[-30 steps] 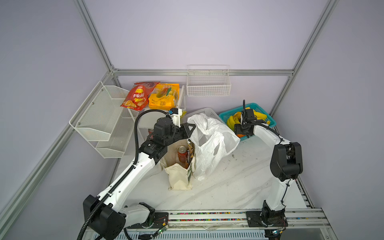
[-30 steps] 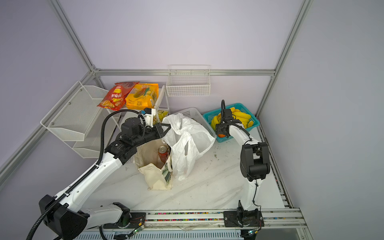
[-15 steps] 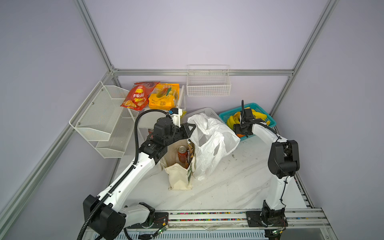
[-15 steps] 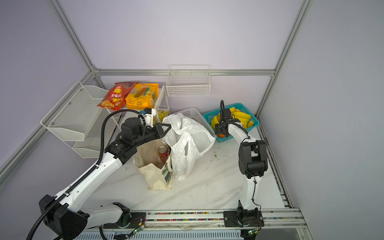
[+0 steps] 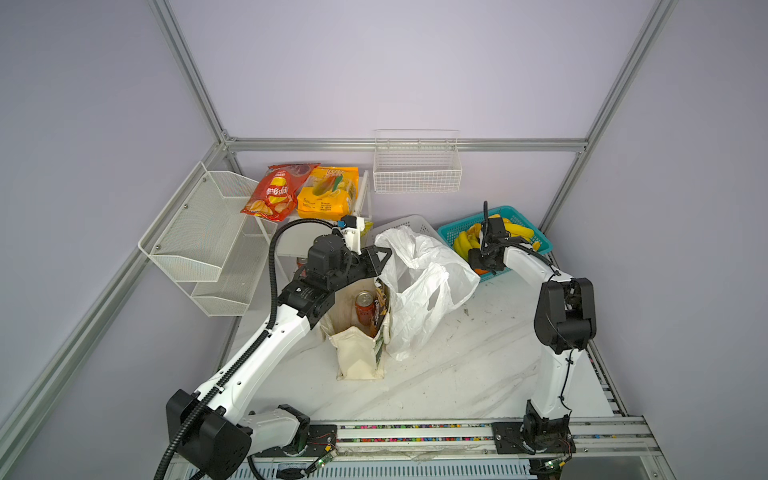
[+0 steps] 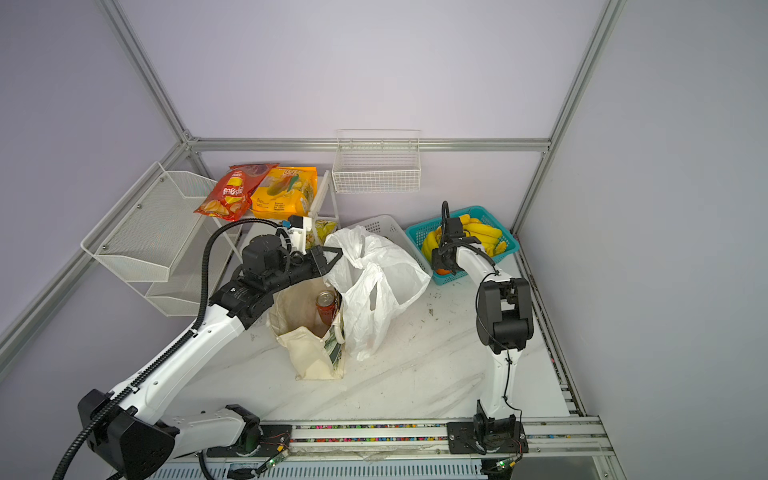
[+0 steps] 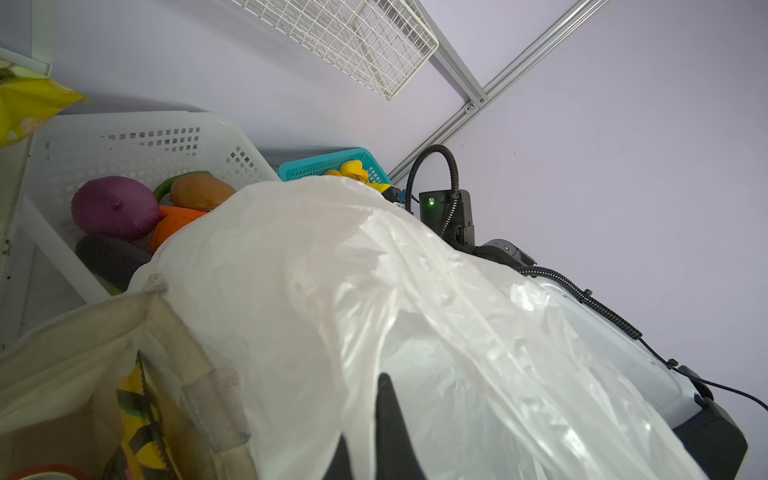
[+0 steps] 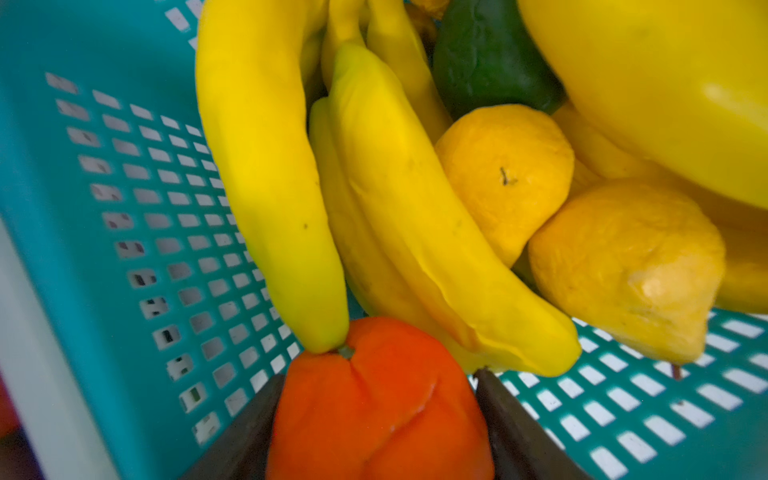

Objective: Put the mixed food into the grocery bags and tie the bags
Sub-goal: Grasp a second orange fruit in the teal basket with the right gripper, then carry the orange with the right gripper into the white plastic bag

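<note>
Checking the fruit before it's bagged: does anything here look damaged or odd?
Yes: the orange between the fingers of the right gripper, in the teal basket, is deeply creased and lopsided, as if squashed rather than round. Dark specks also litter the table beside that basket.

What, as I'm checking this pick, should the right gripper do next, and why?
Probably squeeze shut on the orange before lifting: the right gripper straddles it in the teal basket, a banana tip touches it, and the left gripper holds the white plastic bag up.
</note>
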`<control>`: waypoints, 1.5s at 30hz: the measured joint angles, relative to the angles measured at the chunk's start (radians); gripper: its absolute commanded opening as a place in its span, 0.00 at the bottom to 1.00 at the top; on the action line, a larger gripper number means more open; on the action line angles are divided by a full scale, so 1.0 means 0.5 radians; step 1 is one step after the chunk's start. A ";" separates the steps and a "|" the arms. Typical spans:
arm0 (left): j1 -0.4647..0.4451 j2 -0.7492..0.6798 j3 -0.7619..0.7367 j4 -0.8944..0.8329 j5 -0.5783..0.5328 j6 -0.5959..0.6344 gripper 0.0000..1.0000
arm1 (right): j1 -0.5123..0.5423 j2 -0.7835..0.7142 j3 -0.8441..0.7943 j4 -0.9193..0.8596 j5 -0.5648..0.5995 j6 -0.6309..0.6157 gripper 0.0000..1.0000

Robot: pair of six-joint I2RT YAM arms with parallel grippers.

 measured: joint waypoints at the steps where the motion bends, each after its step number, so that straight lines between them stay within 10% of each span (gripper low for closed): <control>1: 0.000 0.000 0.000 0.000 0.000 0.000 0.00 | -0.002 -0.005 -0.002 0.002 -0.003 0.000 0.61; 19: 0.000 0.000 -0.001 0.004 0.000 0.000 0.00 | -0.015 -1.356 -0.630 0.243 -0.361 0.215 0.50; 29: 0.000 0.002 0.000 -0.011 -0.004 0.003 0.00 | -0.010 -2.255 -0.878 0.282 -1.189 0.369 0.50; 35: 0.000 0.018 0.000 -0.016 -0.011 0.007 0.00 | 0.098 -2.246 -0.919 0.301 -1.500 0.366 0.49; 45: 0.000 0.020 0.000 -0.018 -0.014 0.008 0.00 | 0.764 -1.783 -0.874 0.294 -1.159 0.259 0.49</control>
